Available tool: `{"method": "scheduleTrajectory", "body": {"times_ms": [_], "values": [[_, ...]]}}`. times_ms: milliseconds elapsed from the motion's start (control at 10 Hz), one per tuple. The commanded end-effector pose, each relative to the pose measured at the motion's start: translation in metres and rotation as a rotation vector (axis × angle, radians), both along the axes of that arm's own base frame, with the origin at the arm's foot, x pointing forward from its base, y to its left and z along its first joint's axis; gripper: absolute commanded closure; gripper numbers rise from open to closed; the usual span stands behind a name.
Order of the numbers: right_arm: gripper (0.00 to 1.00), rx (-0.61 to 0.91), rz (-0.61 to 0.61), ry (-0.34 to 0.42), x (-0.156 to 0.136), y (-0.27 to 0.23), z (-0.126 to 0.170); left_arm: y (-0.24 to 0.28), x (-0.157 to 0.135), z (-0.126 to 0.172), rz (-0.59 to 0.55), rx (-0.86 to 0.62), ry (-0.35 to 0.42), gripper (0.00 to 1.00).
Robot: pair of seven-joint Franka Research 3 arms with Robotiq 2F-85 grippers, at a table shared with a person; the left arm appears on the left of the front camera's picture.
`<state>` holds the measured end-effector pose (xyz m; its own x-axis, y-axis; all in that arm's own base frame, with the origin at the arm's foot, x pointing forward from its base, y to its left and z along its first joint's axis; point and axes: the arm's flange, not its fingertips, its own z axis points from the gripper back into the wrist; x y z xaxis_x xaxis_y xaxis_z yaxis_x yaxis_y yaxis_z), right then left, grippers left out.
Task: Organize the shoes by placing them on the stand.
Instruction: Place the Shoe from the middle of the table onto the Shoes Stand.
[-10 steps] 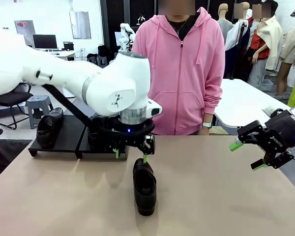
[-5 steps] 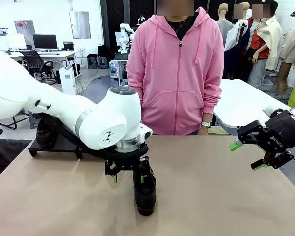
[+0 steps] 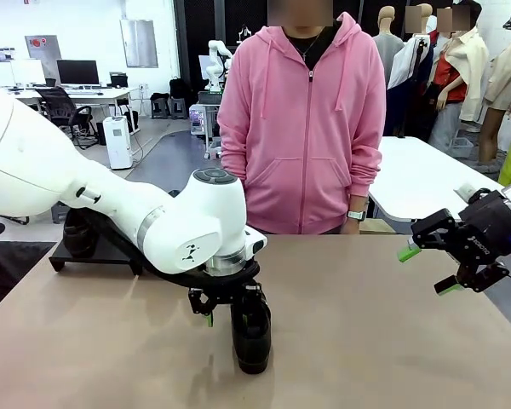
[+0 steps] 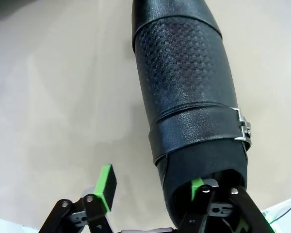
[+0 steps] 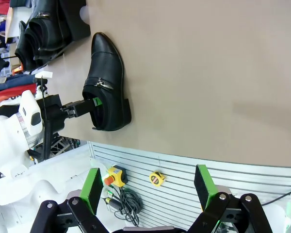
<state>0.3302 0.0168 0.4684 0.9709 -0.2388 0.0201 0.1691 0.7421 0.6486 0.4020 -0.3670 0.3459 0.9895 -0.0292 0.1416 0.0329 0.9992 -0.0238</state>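
A black shoe point(image 3: 251, 335) lies on the tabletop point(image 3: 366, 341), near its middle. The left end effector point(image 4: 150, 187) straddles the shoe's side wall, one finger inside the opening, jaws not yet clamped. The right end effector point(image 3: 426, 268) hangs open, well apart. The stand point(image 3: 98, 247) sits far left.

Your work surface is a flat table covered in plain tan material point(image 3: 392, 341), filling the lower frame. A glossy black leather loafer point(image 3: 251, 332) sits on it at lower centre. At middle left, a low matte black stand point(image 3: 102, 253) rests on it.
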Motion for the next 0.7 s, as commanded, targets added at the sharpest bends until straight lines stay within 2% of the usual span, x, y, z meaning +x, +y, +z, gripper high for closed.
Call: {"method": "scheduleTrajectory", "body": {"times_ms": [0, 600], "values": [[0.0, 0.022, -0.002, 0.0, 0.0007, 0.0029, 0.0008, -0.0021, -0.0008, -0.0009, 0.028, 0.007, -0.046, 1.0], [0.0, 0.022, -0.002, 0.0, 0.0007, 0.0029, 0.0008, -0.0012, -0.0013, -0.0001, 0.023, 0.003, -0.052, 1.0]]}}
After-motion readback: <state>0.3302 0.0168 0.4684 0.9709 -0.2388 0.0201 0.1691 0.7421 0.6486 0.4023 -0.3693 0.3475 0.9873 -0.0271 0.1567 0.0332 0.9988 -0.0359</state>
